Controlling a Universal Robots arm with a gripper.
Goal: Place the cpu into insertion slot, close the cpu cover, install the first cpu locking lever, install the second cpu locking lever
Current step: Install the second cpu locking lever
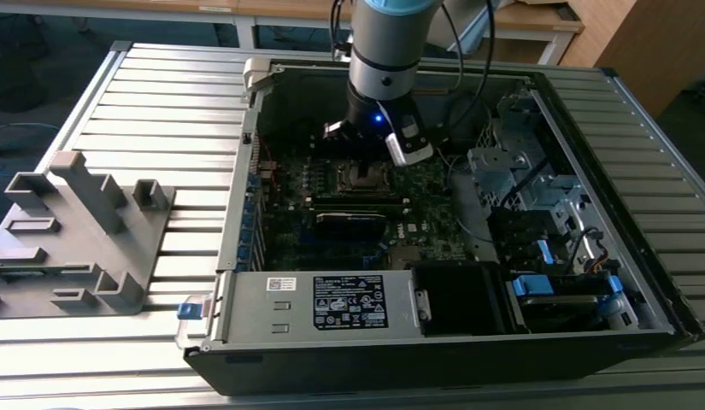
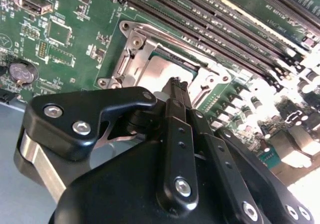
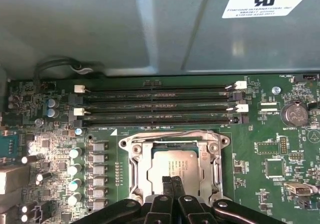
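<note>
Inside the open case [image 1: 249, 77] on the counter [image 1: 158, 111], the arm hangs over the board [image 3: 280, 149], its fingers [image 3: 172, 181] pressed together, holding nothing, tips at the socket's near edge. The cpu [image 3: 175, 165] already lies in its slot, and the cover [image 3: 137, 164] appears folded down around it, so the narrow tips look set to push.

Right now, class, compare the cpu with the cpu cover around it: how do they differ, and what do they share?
The cpu is a solid, dull silver-tan square; the cpu cover is a brighter silver frame with an open centre window. The cpu is smaller and shows through that window, while the cpu cover borders it. Both are square, metallic and lie flat on the green motherboard, just ahead of the shut pincer.
</note>
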